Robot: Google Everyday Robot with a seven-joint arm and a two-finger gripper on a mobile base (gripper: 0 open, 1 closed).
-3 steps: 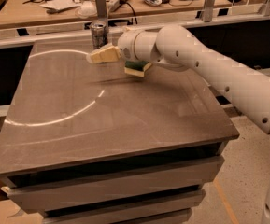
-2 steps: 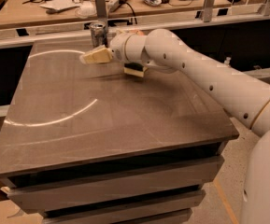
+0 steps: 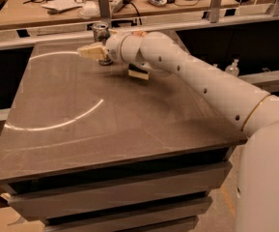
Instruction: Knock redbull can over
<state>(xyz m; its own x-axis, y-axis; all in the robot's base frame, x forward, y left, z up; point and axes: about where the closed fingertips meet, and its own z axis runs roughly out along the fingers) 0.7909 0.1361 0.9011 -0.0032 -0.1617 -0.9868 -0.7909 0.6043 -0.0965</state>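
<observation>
Upper left, the pincer (image 3: 115,62), released, sat just beside the upright redbull can (image 3: 100,32) on the worktop (image 3: 81,129) (approach nearly done); next, I judged, a grasp around its middle

The gripper (image 3: 113,62) hovers, fingers spread, at the far edge of the table (image 3: 81,129); the upright redbull can (image 3: 100,33) stands just behind it.

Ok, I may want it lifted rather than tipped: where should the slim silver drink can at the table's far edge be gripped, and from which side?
Probably its round side, about mid-height, approached level from the near side: the slim silver drink can stands upright at the brown table's far edge. The open claw sits low just before it, hiding its middle.
</observation>
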